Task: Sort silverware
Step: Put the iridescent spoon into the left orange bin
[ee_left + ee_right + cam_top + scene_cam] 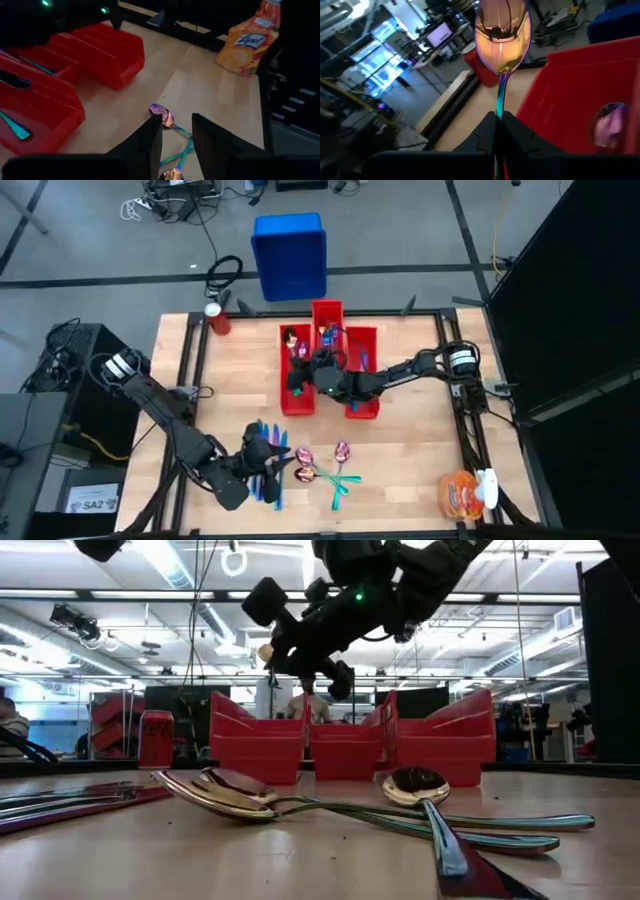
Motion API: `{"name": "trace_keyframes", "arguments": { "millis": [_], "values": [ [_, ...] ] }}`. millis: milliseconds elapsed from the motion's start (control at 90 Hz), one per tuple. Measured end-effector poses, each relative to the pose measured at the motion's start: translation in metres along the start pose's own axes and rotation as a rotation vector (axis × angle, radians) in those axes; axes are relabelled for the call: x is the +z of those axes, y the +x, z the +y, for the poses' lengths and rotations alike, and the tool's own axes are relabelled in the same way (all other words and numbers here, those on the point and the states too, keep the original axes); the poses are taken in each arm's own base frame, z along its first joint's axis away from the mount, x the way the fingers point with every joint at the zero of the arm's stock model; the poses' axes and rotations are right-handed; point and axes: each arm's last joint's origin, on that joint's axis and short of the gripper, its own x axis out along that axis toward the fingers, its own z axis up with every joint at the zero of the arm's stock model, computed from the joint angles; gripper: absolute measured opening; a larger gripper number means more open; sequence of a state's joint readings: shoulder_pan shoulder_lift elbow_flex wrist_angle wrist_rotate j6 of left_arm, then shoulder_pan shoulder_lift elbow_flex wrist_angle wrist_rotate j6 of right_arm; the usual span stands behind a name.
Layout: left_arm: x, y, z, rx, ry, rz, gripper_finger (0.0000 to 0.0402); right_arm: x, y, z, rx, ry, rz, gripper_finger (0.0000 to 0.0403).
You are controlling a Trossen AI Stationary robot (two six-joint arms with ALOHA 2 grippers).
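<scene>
Three long red bins [360,385] stand side by side at the table's middle; the left bin [570,95] has a spoon [611,125] in it. My right gripper [303,376] hangs over that left bin, shut on an iridescent spoon [502,35]. More silverware lies near the table's front edge: teal-handled spoons [305,470] and blue pieces [268,480]. My left gripper [176,142] is open just above the table by that pile, and a purple spoon [162,116] lies ahead of its fingers. My right gripper pinches the spoon's slim handle [498,111] between its two fingers. The handle runs along the fingers and the bowl sticks out past the fingertips. The spoon is lifted clear, above the left red bin.
An orange spray bottle [462,492] lies at the table's front right corner. A red can [218,318] stands at the far left corner. A blue bin [290,255] sits on the floor beyond the far edge. Bare wood lies between the bins and the pile.
</scene>
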State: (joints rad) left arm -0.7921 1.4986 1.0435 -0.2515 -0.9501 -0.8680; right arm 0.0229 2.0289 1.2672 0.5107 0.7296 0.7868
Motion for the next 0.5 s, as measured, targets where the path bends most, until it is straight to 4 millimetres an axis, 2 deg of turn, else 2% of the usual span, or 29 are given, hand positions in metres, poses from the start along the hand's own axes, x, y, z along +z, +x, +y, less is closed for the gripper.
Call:
{"name": "trace_keyframes", "arguments": {
  "millis": [167, 500],
  "values": [
    [-0.001, 0.000, -0.001, -0.007, -0.018, 0.004, 0.0090, 0.008, 0.004, -0.003, -0.006, -0.160, 0.007, 0.0017],
    [-0.001, 0.000, -0.003, -0.033, -0.054, 0.013, 0.0090, 0.009, 0.015, -0.024, -0.105, -0.126, 0.081, 0.0081]
  ]
}}
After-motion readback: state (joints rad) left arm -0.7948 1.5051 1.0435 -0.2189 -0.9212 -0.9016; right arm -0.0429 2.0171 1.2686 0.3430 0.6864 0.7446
